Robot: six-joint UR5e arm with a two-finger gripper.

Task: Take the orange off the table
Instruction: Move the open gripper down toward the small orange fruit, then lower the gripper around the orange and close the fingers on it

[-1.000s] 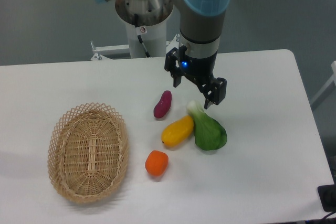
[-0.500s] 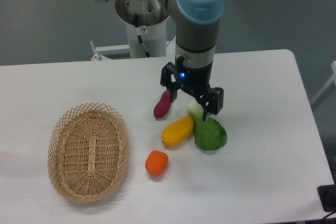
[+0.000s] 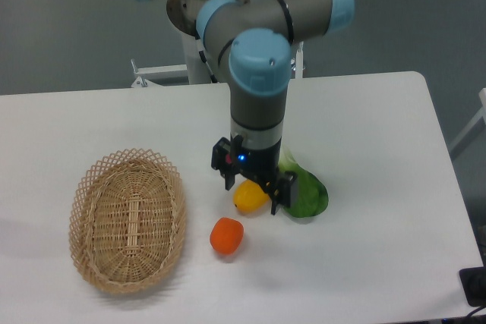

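The orange (image 3: 226, 236) is small, round and bright orange. It lies on the white table (image 3: 380, 263) in front of the other produce. My gripper (image 3: 253, 196) is open and empty. It hangs over the yellow fruit (image 3: 247, 196), up and to the right of the orange and apart from it. One finger (image 3: 227, 180) is left of the yellow fruit and the other is by the green vegetable (image 3: 305, 193). The purple vegetable is hidden behind the arm.
A woven wicker basket (image 3: 127, 219) sits on the table to the left of the orange. The arm's base column (image 3: 199, 51) stands behind the table's far edge.
The arm has swung forward and to the left, lowering the gripper from behind the green vegetable to over the yellow fruit. It now hides the purple vegetable. The produce has not moved.
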